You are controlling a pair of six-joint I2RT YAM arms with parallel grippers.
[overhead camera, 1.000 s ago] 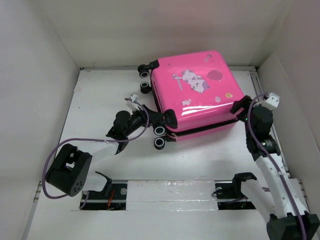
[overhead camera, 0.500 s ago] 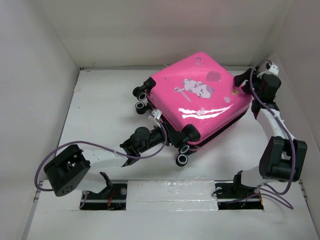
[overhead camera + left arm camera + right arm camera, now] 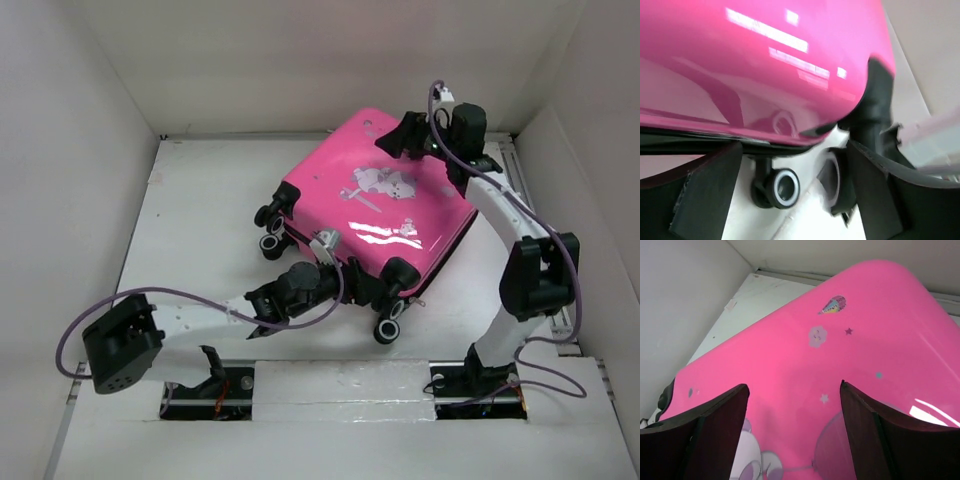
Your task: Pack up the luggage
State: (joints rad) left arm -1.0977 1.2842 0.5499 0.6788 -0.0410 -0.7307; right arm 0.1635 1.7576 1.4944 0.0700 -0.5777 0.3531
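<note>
The left claw (image 3: 348,278) stands wide and empty at the near edge of the pink luggage (image 3: 370,205), beside a wheel (image 3: 782,186). The right claw (image 3: 398,140), also spread and holding nothing, hovers over the far corner. The luggage lies shut and skewed on the table (image 3: 200,220), right of centre. I'd say they are squaring it up, so the next move calls for steady pushes on opposite edges.

A glossy pink suitcase (image 3: 765,65) fills the upper frame, with bright reflections on its shell. Below its dark seam, a black wheel (image 3: 782,187) with a grey hub rests on the white table (image 3: 805,222), between the left gripper's (image 3: 792,150) widely spread dark fingers (image 3: 710,195).
</note>
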